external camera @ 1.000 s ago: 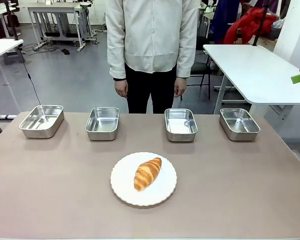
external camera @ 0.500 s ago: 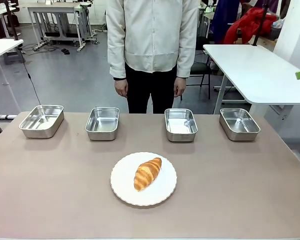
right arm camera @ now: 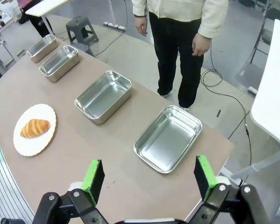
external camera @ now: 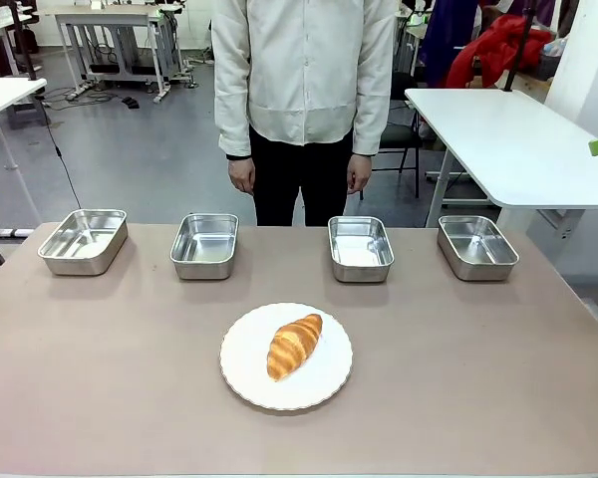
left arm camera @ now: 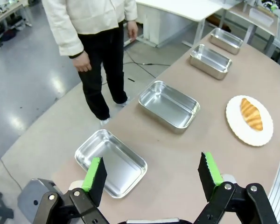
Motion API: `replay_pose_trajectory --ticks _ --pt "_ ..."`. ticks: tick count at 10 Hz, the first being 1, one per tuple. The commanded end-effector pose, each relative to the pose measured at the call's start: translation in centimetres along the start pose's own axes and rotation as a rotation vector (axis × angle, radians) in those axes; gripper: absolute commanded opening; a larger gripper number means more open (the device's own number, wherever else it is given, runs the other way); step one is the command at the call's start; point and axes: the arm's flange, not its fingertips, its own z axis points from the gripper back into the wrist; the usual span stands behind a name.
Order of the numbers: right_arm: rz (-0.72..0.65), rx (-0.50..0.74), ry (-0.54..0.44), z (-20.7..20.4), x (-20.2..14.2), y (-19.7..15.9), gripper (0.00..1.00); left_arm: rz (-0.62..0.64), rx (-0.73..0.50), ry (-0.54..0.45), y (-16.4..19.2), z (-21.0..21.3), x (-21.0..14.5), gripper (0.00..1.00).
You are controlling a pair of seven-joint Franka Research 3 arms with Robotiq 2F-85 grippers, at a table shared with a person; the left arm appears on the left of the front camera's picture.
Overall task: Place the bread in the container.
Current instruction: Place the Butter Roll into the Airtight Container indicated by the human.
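Observation:
The bread (external camera: 294,346), a golden-brown croissant, lies on a round white plate (external camera: 247,370) near the table's front middle. Four identical steel trays stand empty in a row along the far edge: tray (external camera: 83,240), tray (external camera: 204,245), tray (external camera: 360,248), tray (external camera: 476,246); nothing marks which is the container. My left gripper (left arm camera: 151,172) hangs open high above the left-end tray (left arm camera: 110,162), the bread (left arm camera: 250,113) far off. My right gripper (right arm camera: 148,177) hangs open high above the right-end tray (right arm camera: 168,138), the bread (right arm camera: 35,128) far off. Both hold nothing.
A person (external camera: 304,90) stands at the far side behind the two middle trays, both hands down at the sides. A white table (external camera: 508,139) stands off to the right. Bare tabletop (external camera: 478,378) lies around the plate.
A green pad at the right edge of the front view has shifted slightly up and right since a second ago. The bread, plate, trays and person have not moved.

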Motion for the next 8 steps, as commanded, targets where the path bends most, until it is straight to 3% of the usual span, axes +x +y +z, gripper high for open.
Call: replay_pose_trajectory --ticks 1,8 --pt "0.007 -0.001 0.000 0.15 -0.01 0.10 1.00 0.004 0.015 -0.014 0.06 0.64 0.02 1.00" --pt "0.007 -0.001 0.000 0.15 -0.01 0.10 1.00 0.004 0.015 -0.014 0.06 0.64 0.02 1.00"
